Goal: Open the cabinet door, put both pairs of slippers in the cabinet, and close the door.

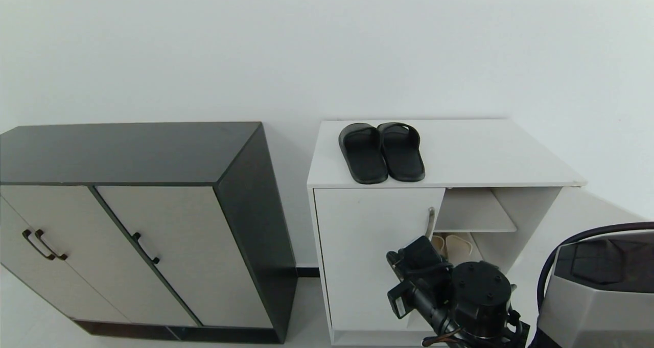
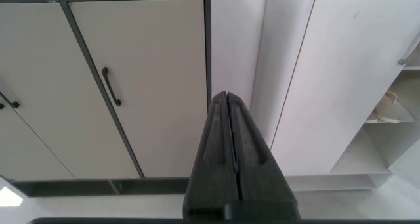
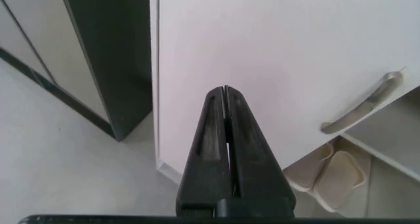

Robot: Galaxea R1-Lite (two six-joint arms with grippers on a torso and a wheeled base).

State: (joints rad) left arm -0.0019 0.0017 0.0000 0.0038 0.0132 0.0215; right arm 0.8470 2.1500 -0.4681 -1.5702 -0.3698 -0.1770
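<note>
A pair of black slippers (image 1: 381, 151) lies side by side on top of the white cabinet (image 1: 485, 154). The cabinet's left door (image 1: 373, 256) is shut, with a metal handle (image 1: 430, 223) at its right edge. The right half stands open, and a beige pair of slippers (image 1: 452, 247) rests on the lower shelf inside. My right gripper (image 3: 225, 89) is shut and empty, close in front of the white door (image 3: 275, 60), left of the handle (image 3: 361, 106). My left gripper (image 2: 226, 96) is shut and empty, low down, facing the gap between the two cabinets.
A dark cabinet (image 1: 133, 154) with three beige doors (image 1: 168, 251) stands left of the white one, with a narrow gap (image 1: 301, 225) between them. An upper shelf (image 1: 472, 212) divides the open compartment. A white wall runs behind both.
</note>
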